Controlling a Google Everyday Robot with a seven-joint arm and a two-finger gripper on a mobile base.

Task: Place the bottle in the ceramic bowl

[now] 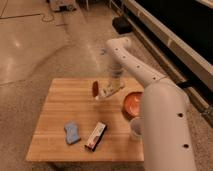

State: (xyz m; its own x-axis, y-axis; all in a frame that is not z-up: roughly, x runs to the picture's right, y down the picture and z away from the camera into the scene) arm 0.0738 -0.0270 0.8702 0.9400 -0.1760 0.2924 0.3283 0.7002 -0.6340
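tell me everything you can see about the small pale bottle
The small pale, translucent-looking bottle with darker label markings is held off the wooden table, tilted with one end lower to the left. The gripper grips it from above. It hangs beside a small dark reddish-brown object, left of the orange-red ceramic bowl, not yet inside.

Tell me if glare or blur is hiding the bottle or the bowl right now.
Camera view: soft overall, bright floor glare stays off the table; the gripper holds the bottle above the wood, its label unreadable; the ceramic bowl is unglared, partly covered by the arm.
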